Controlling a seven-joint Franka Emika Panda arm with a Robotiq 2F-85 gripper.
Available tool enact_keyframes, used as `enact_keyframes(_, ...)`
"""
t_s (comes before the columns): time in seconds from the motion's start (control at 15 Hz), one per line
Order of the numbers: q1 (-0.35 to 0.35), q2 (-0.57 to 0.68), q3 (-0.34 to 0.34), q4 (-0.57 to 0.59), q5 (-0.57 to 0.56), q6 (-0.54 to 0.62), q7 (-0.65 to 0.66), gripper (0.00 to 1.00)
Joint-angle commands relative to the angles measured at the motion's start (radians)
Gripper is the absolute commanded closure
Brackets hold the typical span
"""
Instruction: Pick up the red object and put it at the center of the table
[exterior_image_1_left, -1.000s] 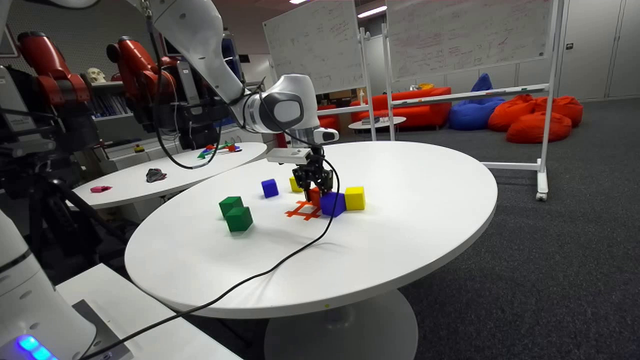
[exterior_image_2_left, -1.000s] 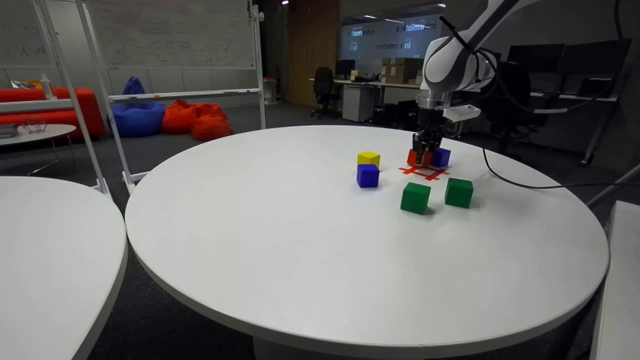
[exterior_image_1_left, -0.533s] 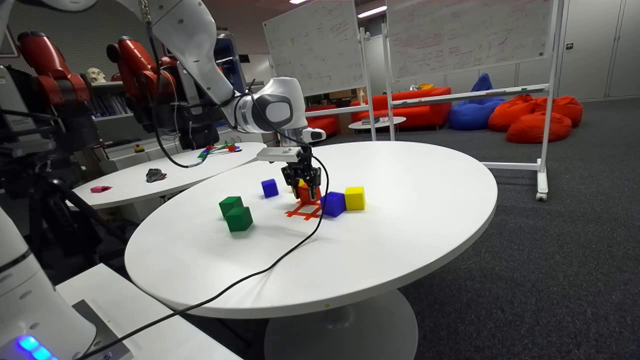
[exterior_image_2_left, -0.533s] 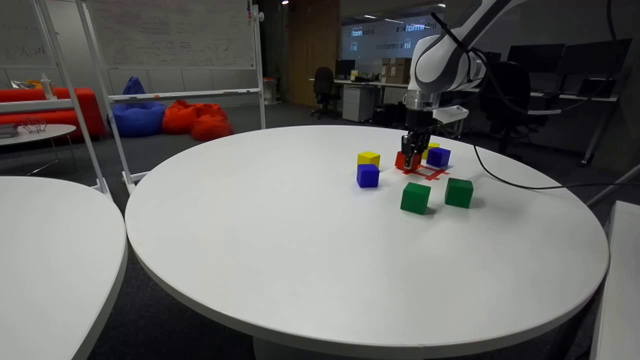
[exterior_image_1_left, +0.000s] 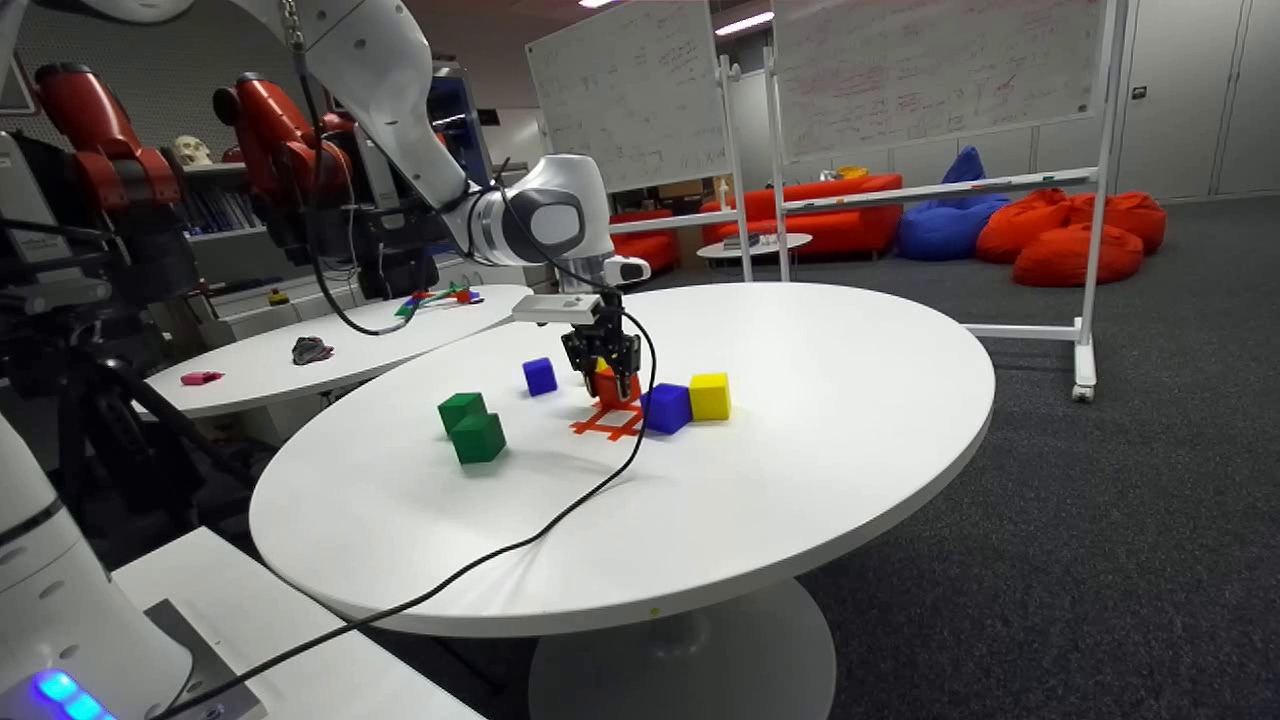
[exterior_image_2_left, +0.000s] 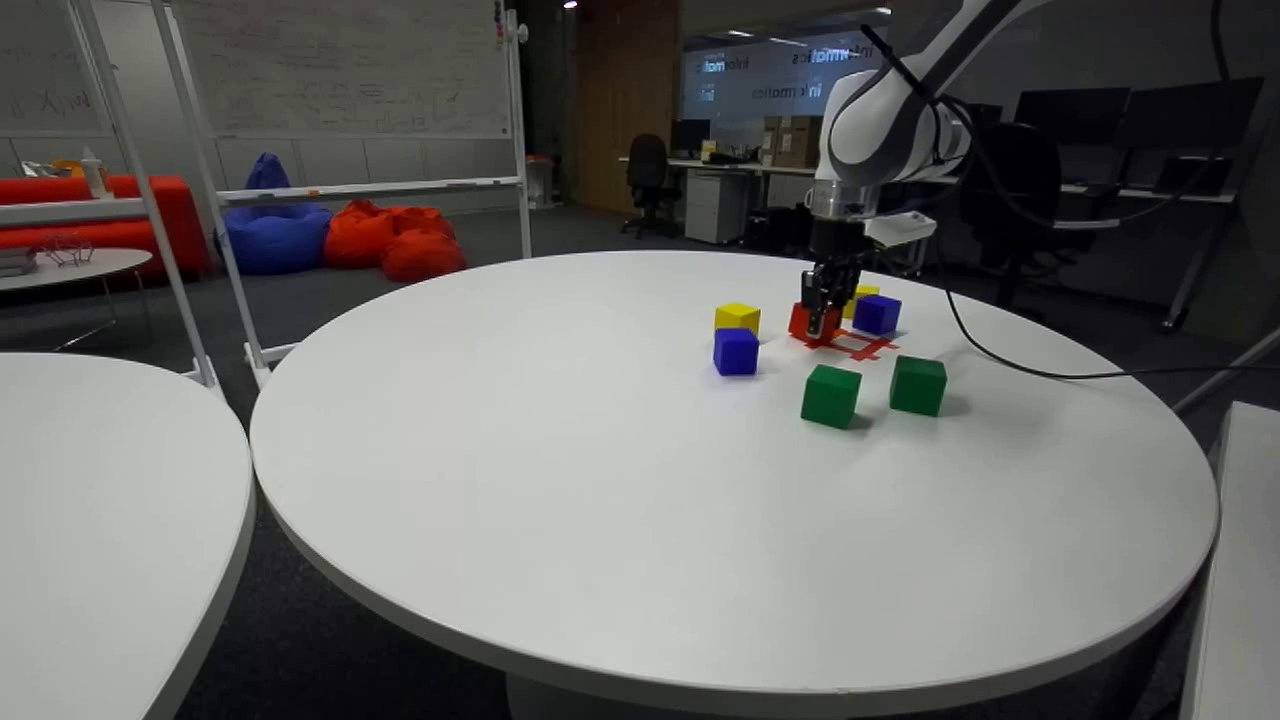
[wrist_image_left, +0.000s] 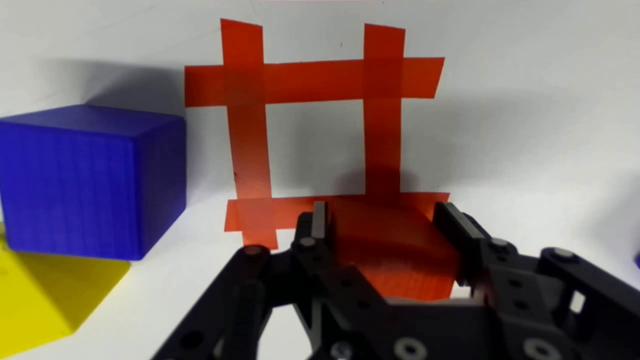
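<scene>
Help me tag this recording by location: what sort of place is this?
Probably a robotics research lab in an office-like room: red robot arms stand in the background, large whiteboards carry handwriting, and dark monitors show beyond the robot in an exterior view.

the round white table (exterior_image_2_left: 600, 500) bears red tape (wrist_image_left: 382, 130), green cubes (exterior_image_2_left: 830, 397), blue cubes (exterior_image_2_left: 736, 352) and yellow cubes (exterior_image_1_left: 710, 397).

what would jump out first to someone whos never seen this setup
Probably the red cube in the gripper, at one side of the red tape square on the round white table. Then perhaps the red beanbags beyond the table in both exterior views, and the skull in the upper left of an exterior view.
</scene>
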Motion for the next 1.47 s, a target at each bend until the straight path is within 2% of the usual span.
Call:
enact_keyframes(0.0, -0.027, -0.008, 0.004, -0.039, 0.018, 0.023, -0.018, 0.68)
enact_keyframes(0.93, -0.065, -0.010, 0.006, -0.048, 0.040, 0.029, -0.035, 0.68)
enact_keyframes(1.27, -0.055, -0.012, -0.003, -0.048, 0.023, 0.030, -0.022, 0.68)
enact_keyframes(1.33, -0.046, -0.002, -0.004, -0.002, 0.023, -0.002, -0.004, 0.43)
enact_keyframes(1.4, -0.046, -0.002, -0.004, -0.002, 0.023, -0.002, -0.004, 0.43)
